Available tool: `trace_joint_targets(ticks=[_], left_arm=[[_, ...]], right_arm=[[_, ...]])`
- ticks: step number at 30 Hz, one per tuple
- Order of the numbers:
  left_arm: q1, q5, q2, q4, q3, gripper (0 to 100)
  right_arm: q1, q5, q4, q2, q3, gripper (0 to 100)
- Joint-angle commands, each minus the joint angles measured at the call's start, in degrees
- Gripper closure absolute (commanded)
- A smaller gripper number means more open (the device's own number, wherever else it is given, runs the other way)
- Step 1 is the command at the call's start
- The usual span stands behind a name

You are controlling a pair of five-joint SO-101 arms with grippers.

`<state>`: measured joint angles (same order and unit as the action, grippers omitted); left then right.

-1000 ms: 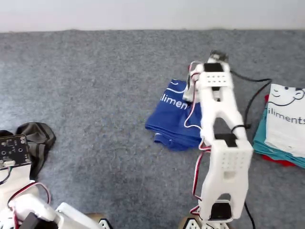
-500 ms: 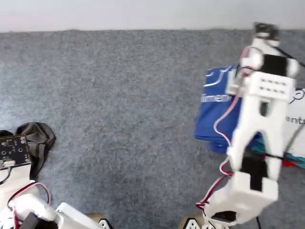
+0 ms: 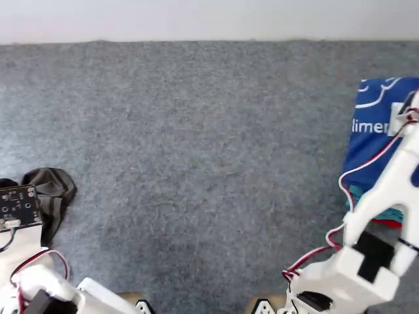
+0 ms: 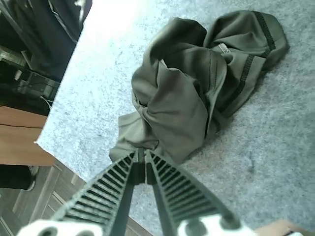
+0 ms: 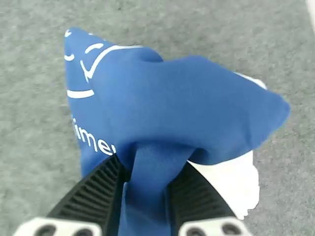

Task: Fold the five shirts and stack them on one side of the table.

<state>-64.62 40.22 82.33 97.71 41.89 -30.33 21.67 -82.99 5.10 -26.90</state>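
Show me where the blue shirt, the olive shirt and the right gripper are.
blue shirt (image 5: 197, 93), right wrist view, its raised fold.
olive shirt (image 4: 182, 103), left wrist view, crumpled middle.
right gripper (image 5: 150, 167), right wrist view, between its fingertips.

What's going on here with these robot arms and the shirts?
The right gripper is clamped on a folded blue shirt, holding it over the stack of folded shirts at the grey table's right edge. The left gripper is shut, its tips at the edge of a crumpled dark green shirt lying on the left side, not yet folded.
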Motion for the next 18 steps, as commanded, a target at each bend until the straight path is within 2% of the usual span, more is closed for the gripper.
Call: trace_joint_targets(ticks=[1, 5, 10, 12, 15, 16, 18], left_arm=[[-0.4, 0.4, 0.2, -1.1, 0.2, 98], [-0.4, 0.4, 0.2, -1.1, 0.1, 98], [-0.4, 0.4, 0.2, -1.1, 0.1, 98], [-0.4, 0.4, 0.2, -1.1, 0.2, 98], [-0.4, 0.4, 0.2, -1.1, 0.2, 98], [-0.4, 0.4, 0.2, -1.1, 0.2, 98], [-0.4, 0.4, 0.2, -1.1, 0.2, 98]], right_arm=[[-2.9, 1.1, 3.8, 2.2, -0.6, 98.9], [-5.3, 2.1, 10.2, 5.3, -0.7, 98.9], [-6.6, 11.9, 18.2, 9.6, -0.7, 97.0], [-7.1, 15.4, 18.9, 10.7, -0.7, 88.6], [-7.8, 14.3, 18.9, 10.9, -0.7, 68.8], [-8.1, 13.4, 18.9, 10.5, -0.8, 64.7], [-8.3, 12.3, 18.9, 8.8, -0.8, 62.7]])
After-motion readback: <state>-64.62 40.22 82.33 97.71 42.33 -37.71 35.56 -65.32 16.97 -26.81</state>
